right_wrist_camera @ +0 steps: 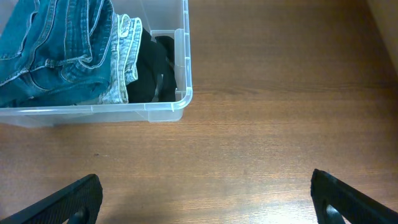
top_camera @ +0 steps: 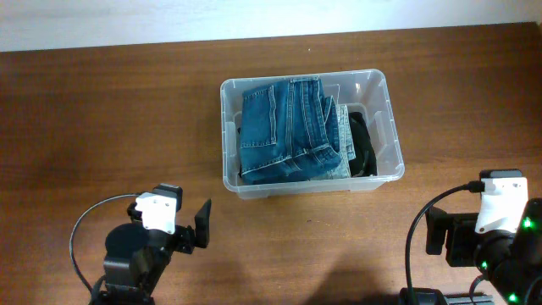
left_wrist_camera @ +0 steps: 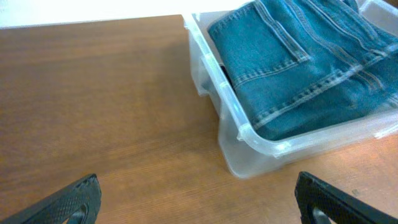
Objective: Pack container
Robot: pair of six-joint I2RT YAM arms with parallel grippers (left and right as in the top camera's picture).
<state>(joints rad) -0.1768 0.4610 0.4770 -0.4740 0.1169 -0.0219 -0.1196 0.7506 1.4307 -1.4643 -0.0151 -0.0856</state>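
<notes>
Overhead: container on table, holding folded jeans and black garment. Left gripper, right gripper: fingers spread wide, holding nothing, both apart from container.

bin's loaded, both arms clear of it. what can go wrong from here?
1. The blue jeans seem to stand proud of the container rim in the left wrist view; a lid or a low pass might catch them.
2. The black garment is wedged at the right end; pressing the jeans down may push it out.
3. The container sits free on the table; a sideways push could slide it.
</notes>
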